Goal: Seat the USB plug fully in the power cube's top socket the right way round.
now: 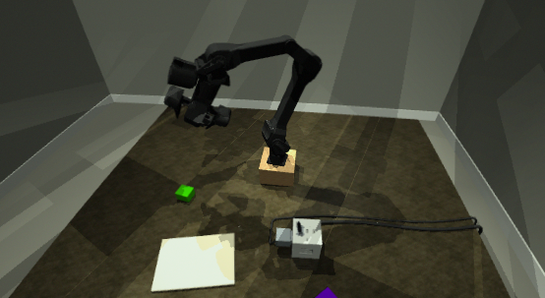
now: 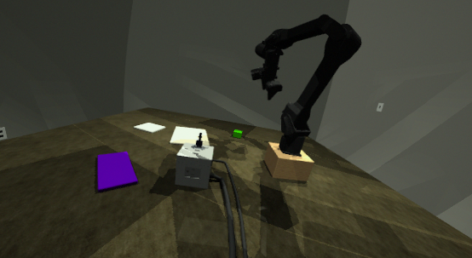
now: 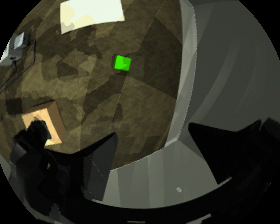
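Black plug (image 2: 198, 140) stands upright in the top socket of the white cube (image 2: 194, 171), well apart from the gripper (image 2: 268, 83); jaws gape wide, holding nothing; plug looks small, stiff, light; best pinched across its upright body, clear of the cables (image 2: 230, 205).

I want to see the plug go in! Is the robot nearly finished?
Not yet. Nothing looks done: the small black USB plug stands up from the top of the white power cube, untouched. The black pincer hangs open and empty, high above the table, far from the cube. Reaching, turning, seating the plug and backing away are all left.
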### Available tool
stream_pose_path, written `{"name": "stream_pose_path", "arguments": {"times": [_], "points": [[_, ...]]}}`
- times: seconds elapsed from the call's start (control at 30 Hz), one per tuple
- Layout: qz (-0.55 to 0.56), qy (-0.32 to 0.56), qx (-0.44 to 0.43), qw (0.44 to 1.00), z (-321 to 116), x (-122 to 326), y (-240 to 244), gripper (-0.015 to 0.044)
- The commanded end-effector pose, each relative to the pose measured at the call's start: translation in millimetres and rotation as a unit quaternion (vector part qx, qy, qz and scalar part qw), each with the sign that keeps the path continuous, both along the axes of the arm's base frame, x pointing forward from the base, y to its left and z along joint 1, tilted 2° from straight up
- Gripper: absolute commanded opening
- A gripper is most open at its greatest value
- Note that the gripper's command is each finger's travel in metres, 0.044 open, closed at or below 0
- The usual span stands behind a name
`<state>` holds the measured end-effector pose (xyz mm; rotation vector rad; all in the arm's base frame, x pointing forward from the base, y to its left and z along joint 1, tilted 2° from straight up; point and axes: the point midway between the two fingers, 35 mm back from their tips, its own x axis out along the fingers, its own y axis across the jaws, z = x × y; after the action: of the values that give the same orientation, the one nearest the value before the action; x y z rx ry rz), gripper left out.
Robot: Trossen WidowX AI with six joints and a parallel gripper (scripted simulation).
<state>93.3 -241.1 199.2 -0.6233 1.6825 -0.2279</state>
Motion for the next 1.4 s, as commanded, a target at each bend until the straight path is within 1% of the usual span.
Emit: {"name": "stream_pose_path", "arguments": {"times": [0.0,0.2,0.4,0.57,0.8,0.87,1.37], "points": [[0.122,-0.012,0.042,0.992,-13.8,65.0,26.4,0.0440],[0.285,-0.006,0.098,0.954,-31.6,136.6,88.1,0.0440],[0.434,0.024,0.152,0.888,-49.8,182.0,171.1,0.0440],[0.545,0.058,0.196,0.813,-65.7,194.4,250.0,0.0440],[0.651,0.116,0.234,0.713,-84.8,183.4,348.6,0.0440],[0.660,0.122,0.237,0.703,-86.6,180.8,358.7,0.0440],[0.660,0.121,0.237,0.703,-89.2,181.0,361.8,0.0440]]}}
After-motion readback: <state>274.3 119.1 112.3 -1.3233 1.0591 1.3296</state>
